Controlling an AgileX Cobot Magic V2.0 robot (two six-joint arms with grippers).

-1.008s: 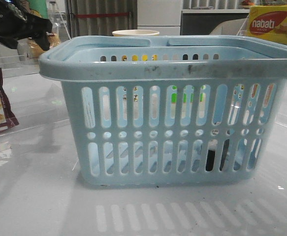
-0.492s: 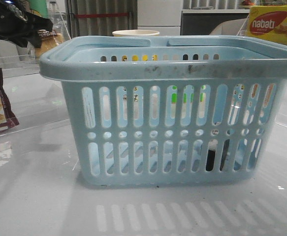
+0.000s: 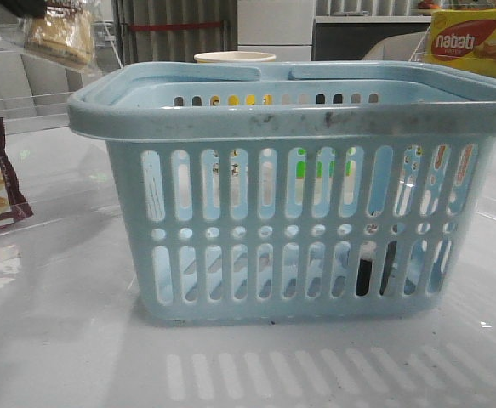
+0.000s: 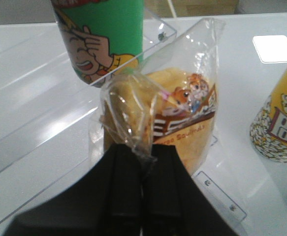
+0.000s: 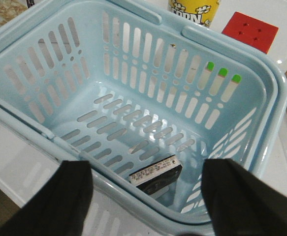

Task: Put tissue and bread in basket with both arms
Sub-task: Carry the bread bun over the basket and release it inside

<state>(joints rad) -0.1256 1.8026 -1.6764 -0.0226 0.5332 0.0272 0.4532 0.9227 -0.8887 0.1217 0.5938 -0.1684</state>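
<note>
Left gripper (image 4: 142,194): matte black, two broad flat fingers (image 4: 126,187) with softly rounded edges, shallow lengthwise ridges running down each, a thin seam between them. Right gripper (image 5: 143,196): same matte black, two wide blocky fingers (image 5: 72,196) with rounded tops, plain surfaces. No visible cables, screws or markings on either. In front view only a dark sliver of left arm (image 3: 22,7) at top edge.
</note>
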